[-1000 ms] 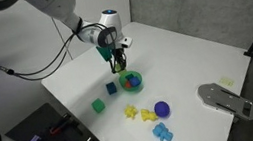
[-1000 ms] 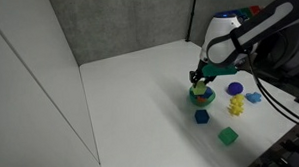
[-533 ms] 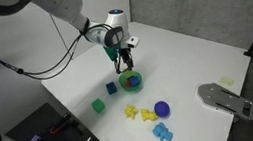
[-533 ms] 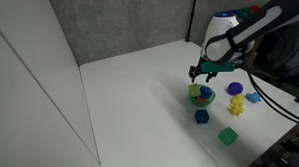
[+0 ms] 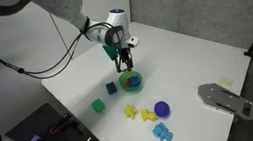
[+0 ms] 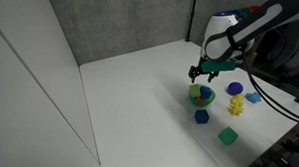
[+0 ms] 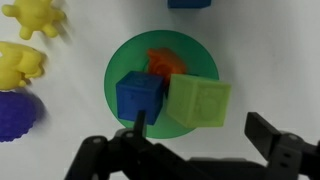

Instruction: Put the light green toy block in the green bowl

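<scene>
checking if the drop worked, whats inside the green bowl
The green bowl holds the light green toy block, a blue block and an orange toy partly covered by both blocks. The bowl floor under them is hidden.

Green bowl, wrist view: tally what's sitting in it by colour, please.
Blue: 1, a blue block
Light green: 1, the light green toy block
Orange-red: 1, an orange-red piece, shape unclear
Total: 3 things in the green bowl
</scene>
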